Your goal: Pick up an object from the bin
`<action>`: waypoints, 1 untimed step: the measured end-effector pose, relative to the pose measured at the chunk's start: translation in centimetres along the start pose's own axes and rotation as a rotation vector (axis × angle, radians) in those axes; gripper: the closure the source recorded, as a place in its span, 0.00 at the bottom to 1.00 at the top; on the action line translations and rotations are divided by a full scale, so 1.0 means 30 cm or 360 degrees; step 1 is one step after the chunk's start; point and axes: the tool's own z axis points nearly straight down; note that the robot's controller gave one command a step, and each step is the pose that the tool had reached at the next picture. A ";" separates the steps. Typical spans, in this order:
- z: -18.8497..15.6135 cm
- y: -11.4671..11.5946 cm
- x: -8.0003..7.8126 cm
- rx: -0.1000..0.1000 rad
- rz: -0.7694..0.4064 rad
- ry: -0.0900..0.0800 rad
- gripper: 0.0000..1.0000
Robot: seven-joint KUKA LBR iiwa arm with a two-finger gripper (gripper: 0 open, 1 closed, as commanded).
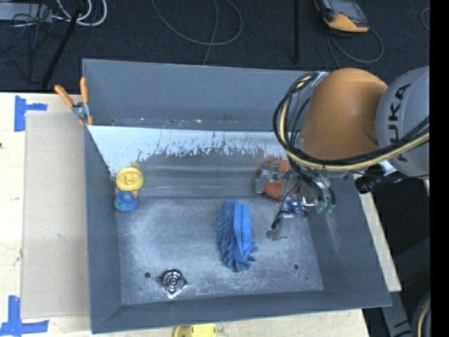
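Camera view, looking down into the grey metal bin [210, 97]: your KUKA arm [414, 118] reaches in from the right and hangs its gripper [279, 227] low in the bin's right half. You cannot tell from here whether the gripper is wide or narrow, and nothing is seen held in it. Just to its left in this view lies a blue fringed thing [235, 236], like a soft brush or mop head, flat on the floor near the bin's middle. Its long axis runs from the back wall toward the front, so the gripper stands beside its flank, not at either end. Right at the gripper's fingers sits a small orange-brown thing [272, 177]. Well apart, by the left wall, stands a yellow-and-blue toy-like piece [128, 188], and a small round metal piece [172, 281] lies at the front left. The pick looks not yet begun; the orange-brown thing seems the nearest candidate
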 end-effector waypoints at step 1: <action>-0.016 0.000 -0.005 0.0000 0.0000 -0.0013 0.00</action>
